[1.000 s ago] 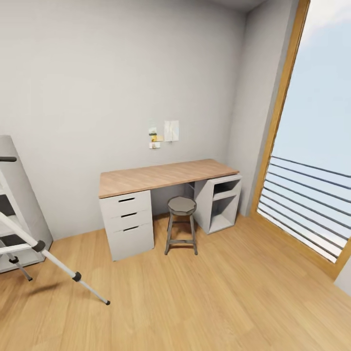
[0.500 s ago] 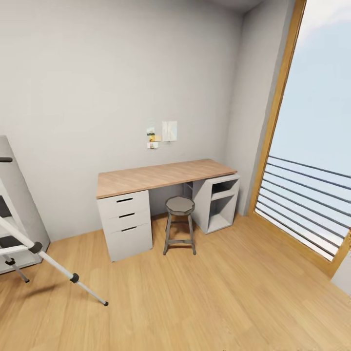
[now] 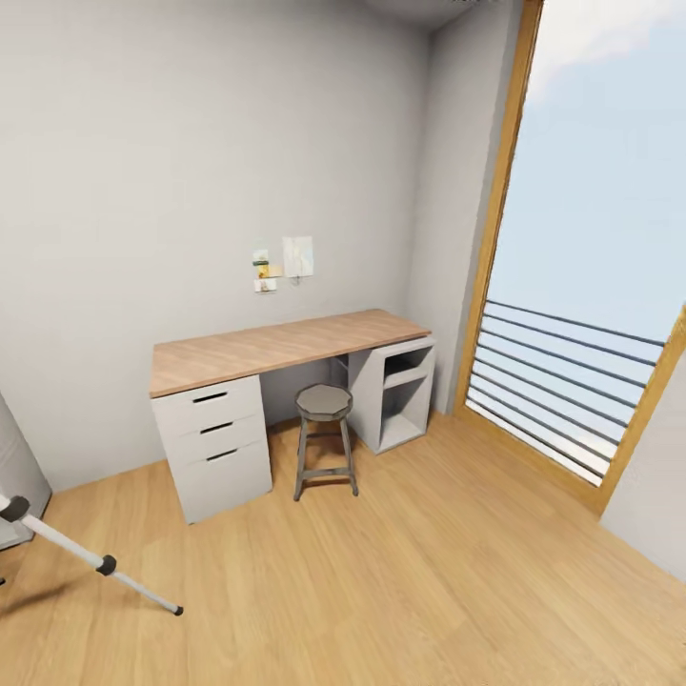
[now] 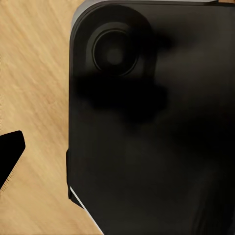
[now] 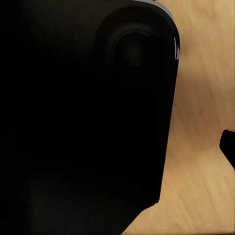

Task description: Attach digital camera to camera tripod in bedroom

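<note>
Desk [image 3: 276, 348] (three drawers), one stool [image 3: 324, 402], one tripod leg [image 3: 95, 560].

Light plank wood with a soft sheen on the floor [image 3: 400, 572]; matt wood grain on the tabletop [image 3: 276, 348] over smooth white-grey drawers [image 3: 211, 443]. Dull grey metal on the stool [image 3: 324, 438]. Silvery metal with black plastic joints on the camera tripod [image 3: 90, 560] leg.

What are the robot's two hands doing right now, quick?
Left gripper: cannot be told; its wrist view shows a dark robot body over wood floor.
Right gripper: cannot be told, same kind of view.
</note>
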Robot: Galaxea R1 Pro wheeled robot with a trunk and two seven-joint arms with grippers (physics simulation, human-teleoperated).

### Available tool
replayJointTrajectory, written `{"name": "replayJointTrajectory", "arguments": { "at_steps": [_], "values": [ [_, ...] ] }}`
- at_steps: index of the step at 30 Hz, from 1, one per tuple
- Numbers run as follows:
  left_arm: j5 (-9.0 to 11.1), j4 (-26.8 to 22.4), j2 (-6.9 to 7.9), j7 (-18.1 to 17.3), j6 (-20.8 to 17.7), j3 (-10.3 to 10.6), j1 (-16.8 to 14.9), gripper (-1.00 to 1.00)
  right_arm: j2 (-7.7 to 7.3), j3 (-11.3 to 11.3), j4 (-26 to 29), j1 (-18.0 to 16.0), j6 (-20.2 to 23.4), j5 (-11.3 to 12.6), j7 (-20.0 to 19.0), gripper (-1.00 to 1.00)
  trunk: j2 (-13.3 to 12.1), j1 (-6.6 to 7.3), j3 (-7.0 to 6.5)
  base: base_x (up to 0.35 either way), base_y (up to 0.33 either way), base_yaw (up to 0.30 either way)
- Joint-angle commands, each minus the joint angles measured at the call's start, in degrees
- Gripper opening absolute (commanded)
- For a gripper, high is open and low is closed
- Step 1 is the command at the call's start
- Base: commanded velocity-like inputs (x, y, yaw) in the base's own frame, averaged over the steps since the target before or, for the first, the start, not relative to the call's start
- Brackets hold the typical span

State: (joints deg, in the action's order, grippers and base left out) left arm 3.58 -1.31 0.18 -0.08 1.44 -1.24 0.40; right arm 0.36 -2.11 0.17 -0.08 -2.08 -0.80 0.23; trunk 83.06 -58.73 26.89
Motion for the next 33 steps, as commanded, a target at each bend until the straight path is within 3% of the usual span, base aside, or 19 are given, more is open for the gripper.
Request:
{"name": "replayJointTrajectory", "arguments": {
  "at_steps": [1, 10, 27, 33],
  "values": [
    [0.4, -0.1, 0.00, 0.0, 0.1, -0.1, 0.0, 1.00, 0.02, -0.2, 0.0, 0.0, -0.1, -0.1, 0.0, 1.00, 0.0, 0.00, 0.04, 0.000, 0.000, -0.237],
    [0.4, -0.1, -0.03, 0.0, 0.1, -0.1, 0.0, 1.00, -0.11, -0.2, 0.0, 0.0, -0.1, -0.1, 0.0, 1.00, 0.0, 0.00, 0.04, 0.000, 0.000, -0.113],
    [0.4, -0.1, -0.01, 0.0, 0.1, -0.1, 0.0, 1.00, -0.61, -0.3, 0.0, 0.0, -0.1, -0.2, -0.1, 1.00, 0.0, 0.00, 0.04, 0.000, 0.000, -0.009],
    [0.4, -0.1, -0.07, 0.0, 0.1, -0.2, 0.0, 1.00, -0.62, -0.3, 0.0, 0.0, -0.1, -0.2, -0.1, 1.00, 0.0, 0.00, 0.04, -0.043, 0.151, 0.000]
  ]
}}
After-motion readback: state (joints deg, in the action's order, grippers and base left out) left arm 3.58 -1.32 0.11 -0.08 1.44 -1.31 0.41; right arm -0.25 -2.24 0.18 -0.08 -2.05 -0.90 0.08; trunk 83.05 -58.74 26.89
